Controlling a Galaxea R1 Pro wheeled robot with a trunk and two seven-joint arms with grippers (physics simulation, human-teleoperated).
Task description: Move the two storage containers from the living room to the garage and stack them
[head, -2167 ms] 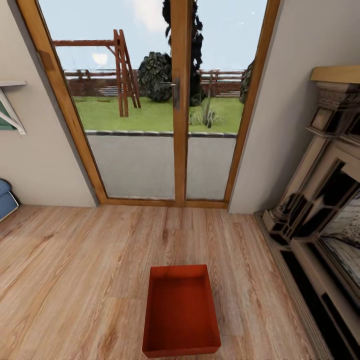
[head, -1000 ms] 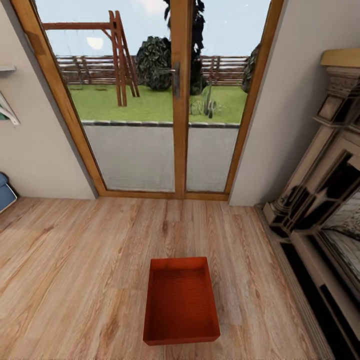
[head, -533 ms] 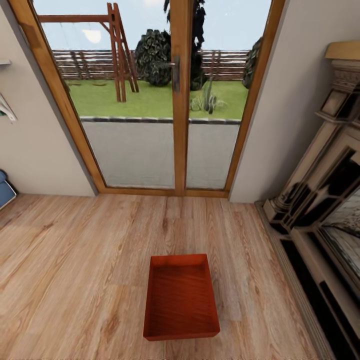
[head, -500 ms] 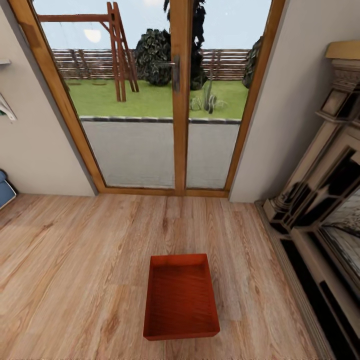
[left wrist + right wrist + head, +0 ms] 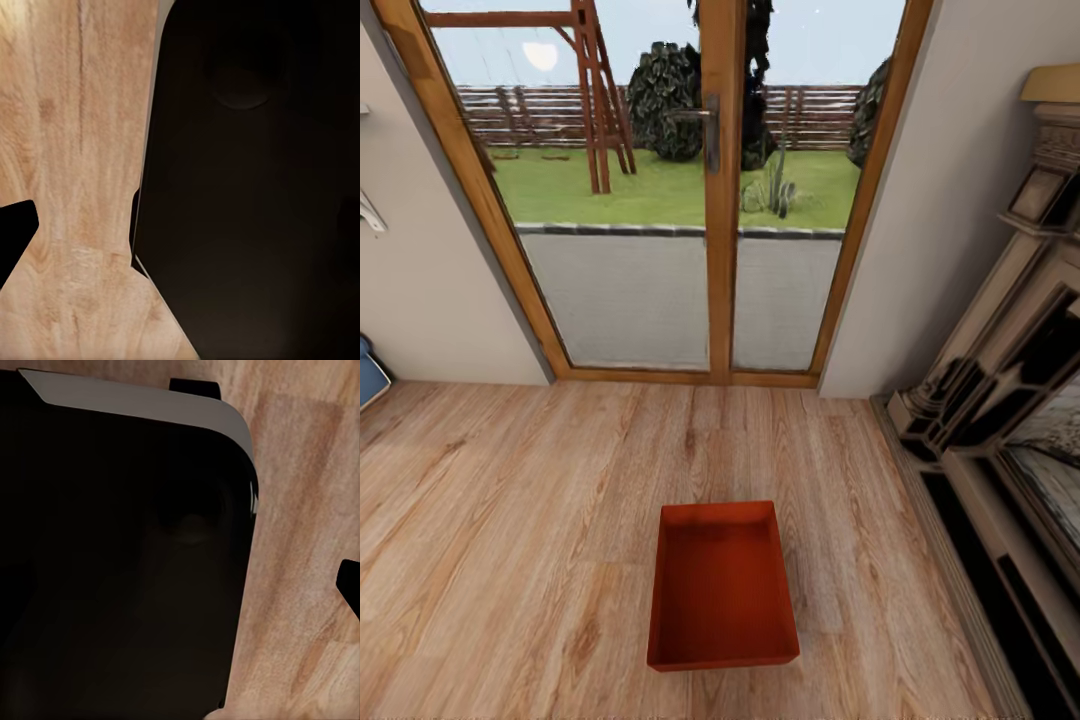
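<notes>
- On the light wood plank floor of the living room, one storage container lies flat with its open top up, in front of the glazed door and well apart from it, with the fireplace off to its right.
- By the look of things the task has barely begun: this bin is not lifted, nothing touches it, and the room is plainly not the garage. Carrying both bins there, setting one on the concrete and stacking the other on it is, I judge, all yet to do.
- The container is an orange-red rectangular tray with low walls that flare slightly outward; its inside is bare and its surface smooth and matte, probably rigid plastic.
- The floor shows long boards with warm, streaked grain.
- The door has an orange-brown wooden frame, large clear panes and a dark metal handle; grass, a fence and a wooden swing frame lie beyond.
- The fireplace surround is pale, stepped, carved stone with dark recesses.
- In each wrist view a dark, rounded body of the robot hangs over the planks; whether either pincer is open or closed I cannot tell.
</notes>
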